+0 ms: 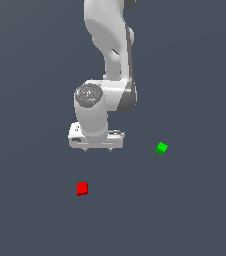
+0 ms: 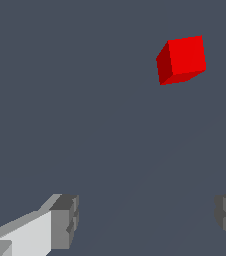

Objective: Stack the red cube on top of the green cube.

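Observation:
The red cube (image 1: 82,188) lies on the dark grey floor, toward the exterior view's left and nearer the camera than the arm. The green cube (image 1: 161,148) rests apart from it, further to the exterior view's right. My gripper (image 1: 98,149) hangs above the floor between the two, its short fingertips just showing under the white hand. In the wrist view the red cube (image 2: 182,59) shows well ahead of the fingers (image 2: 65,221), which stand wide apart with nothing between them. The green cube is out of the wrist view.
The white arm (image 1: 110,50) rises above the hand. The plain dark grey floor (image 1: 195,210) stretches all around the cubes.

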You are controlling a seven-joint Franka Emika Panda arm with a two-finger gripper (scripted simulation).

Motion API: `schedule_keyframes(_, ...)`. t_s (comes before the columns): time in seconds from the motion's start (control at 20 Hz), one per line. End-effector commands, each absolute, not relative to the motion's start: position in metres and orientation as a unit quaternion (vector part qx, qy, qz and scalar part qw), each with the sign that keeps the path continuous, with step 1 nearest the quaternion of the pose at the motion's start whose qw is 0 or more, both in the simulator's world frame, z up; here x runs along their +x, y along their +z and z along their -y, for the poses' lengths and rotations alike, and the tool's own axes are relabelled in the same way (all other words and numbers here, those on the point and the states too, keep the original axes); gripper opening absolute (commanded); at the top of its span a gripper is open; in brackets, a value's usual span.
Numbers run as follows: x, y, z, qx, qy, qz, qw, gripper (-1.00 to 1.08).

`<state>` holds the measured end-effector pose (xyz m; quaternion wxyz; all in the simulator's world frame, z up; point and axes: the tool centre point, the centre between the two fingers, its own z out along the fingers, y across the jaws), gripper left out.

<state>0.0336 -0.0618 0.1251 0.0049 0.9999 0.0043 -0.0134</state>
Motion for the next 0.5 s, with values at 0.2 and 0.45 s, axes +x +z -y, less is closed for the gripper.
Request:
schedule_keyframes(0.2,0.067,0.109,0.083,1.000,-0.010,-0.025,0.003,1.00)
schedule_keyframes(0.45,0.090,0.099,0.096,0.999,-0.007,-0.040,0.002,1.00)
